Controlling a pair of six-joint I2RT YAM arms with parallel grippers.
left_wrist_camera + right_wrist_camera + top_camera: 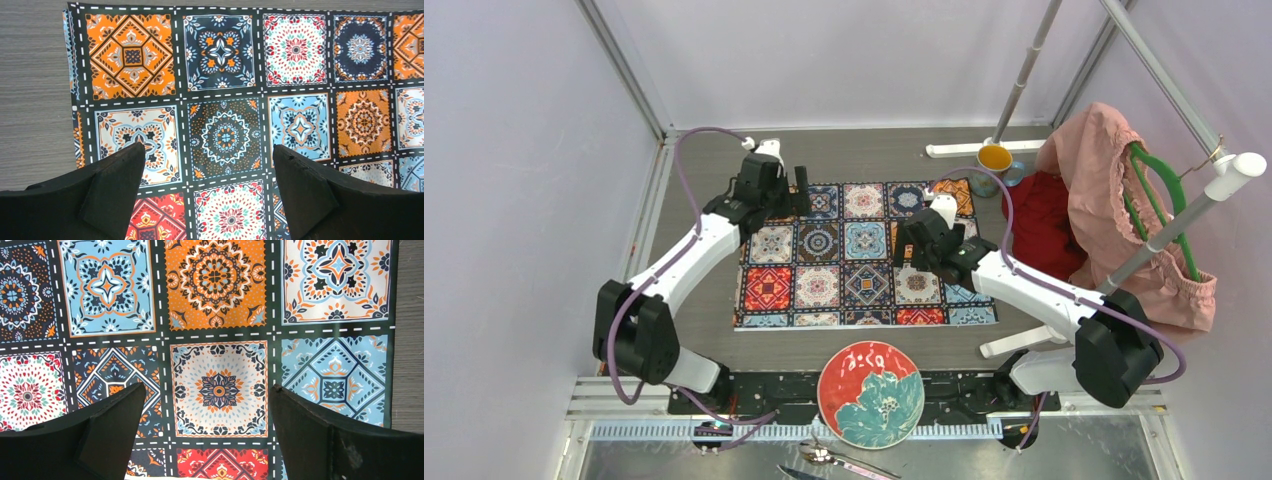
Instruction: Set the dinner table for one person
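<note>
Dinner table [784,350] (matte grey wood-grain)

The right gripper [207,390] has its two black fingers [100,435] spread wide, with nothing pinched between them, just the patterned mat [115,290] lying flat underneath. A cream tile [219,360] with a navy flower sits right in the gap, and an orange tile [215,285] lies straight ahead of it. Outside the right-hand jaw there's a light-blue tile [334,385], then the mat's edge and a strip of grey wood-grain dinner table [410,340].
</note>
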